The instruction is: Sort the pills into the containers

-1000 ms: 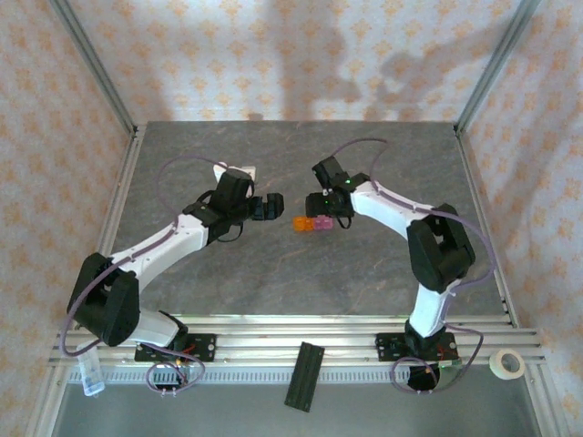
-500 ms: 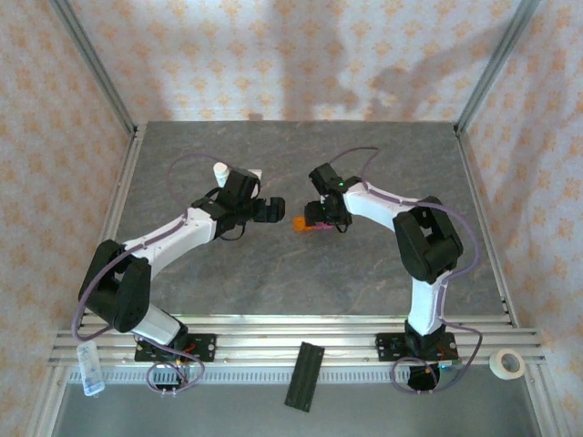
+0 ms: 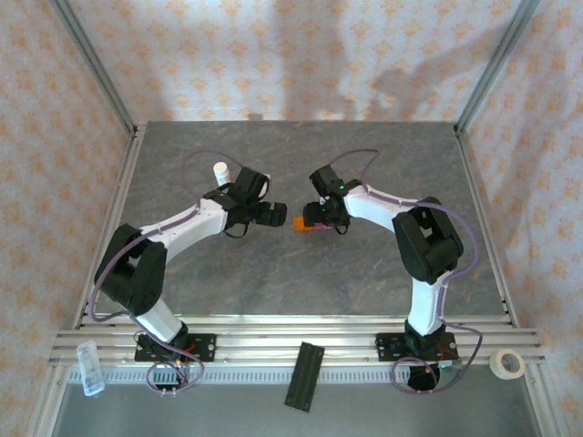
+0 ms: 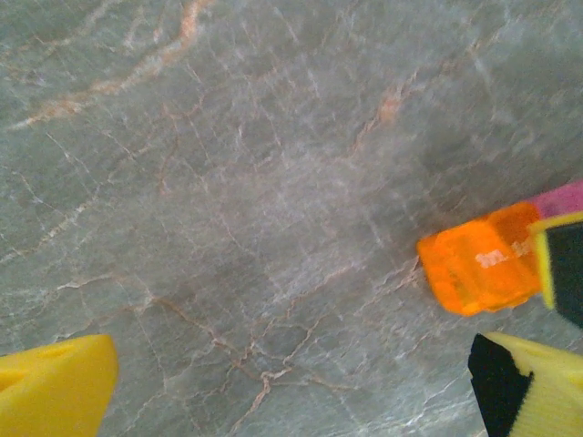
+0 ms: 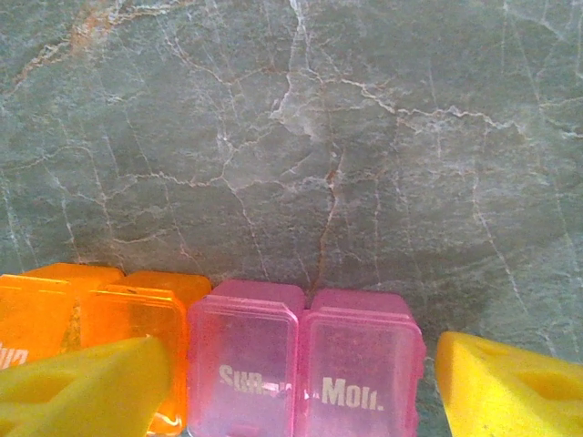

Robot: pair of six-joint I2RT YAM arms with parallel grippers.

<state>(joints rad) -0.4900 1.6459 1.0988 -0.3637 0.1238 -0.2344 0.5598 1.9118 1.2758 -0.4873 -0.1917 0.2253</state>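
Top external: containers (image 3: 299, 221) lengthwise left-right, orange leftward.

Two pink compartments (image 5: 360, 364) and two orange compartments (image 5: 127, 319) sat at the right gripper (image 5: 299, 355); one white bottle (image 3: 219, 169) stood behind the left gripper (image 3: 271, 214).

Grey marble table (image 3: 301, 273): containers (image 3: 299, 221), white bottle (image 3: 219, 169)

In the right wrist view the containers (image 5: 301, 364) run off the bottom edge.
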